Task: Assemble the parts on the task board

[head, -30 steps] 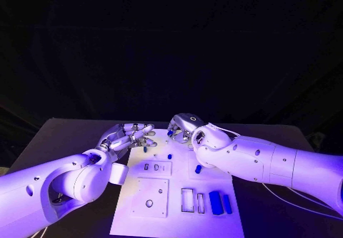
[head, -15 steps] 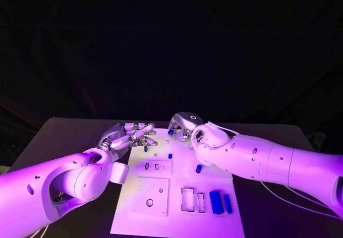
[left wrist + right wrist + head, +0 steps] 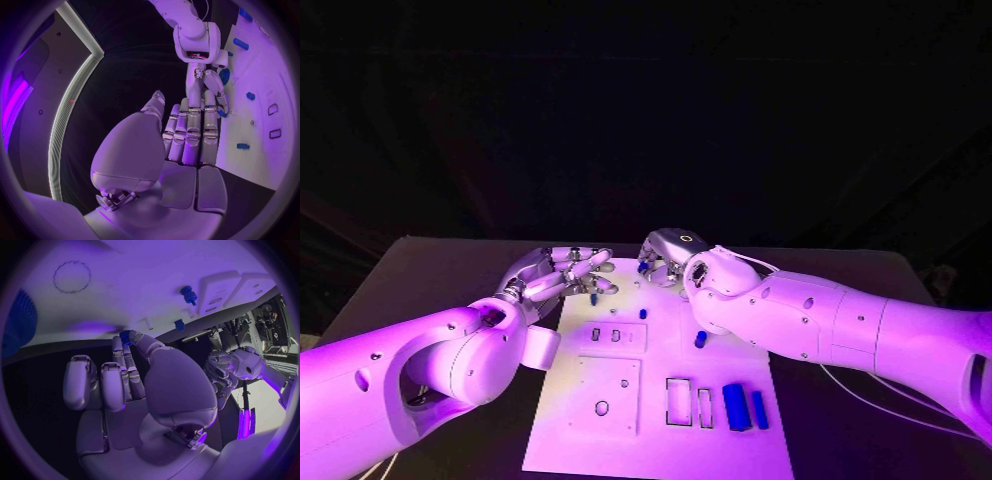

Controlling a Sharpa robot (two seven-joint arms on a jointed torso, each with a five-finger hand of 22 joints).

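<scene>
The white task board point(image 3: 653, 440) lies in the middle of the table. My right hand point(image 3: 671, 252) hovers over its far edge and pinches a small blue part point(image 3: 127, 335) between thumb and fingertip; the same part point(image 3: 643, 266) peeks out under the hand. My left hand point(image 3: 567, 274) reaches over the board's far left corner with its fingers point(image 3: 194, 125) stretched out side by side, holding nothing. A small blue part point(image 3: 593, 297) shows just below its fingertips. More blue parts lie on the board: a short peg point(image 3: 643, 313), another point(image 3: 700, 340), a large block point(image 3: 736, 407) and a slim bar point(image 3: 759, 410).
Two raised white plates point(image 3: 615, 338) point(image 3: 606, 397) with slots sit on the board's left half. Empty rectangular slots point(image 3: 678, 402) lie beside the large block. A blue peg point(image 3: 187, 294) stands up from the board. Dark table point(image 3: 444, 280) surrounds the board.
</scene>
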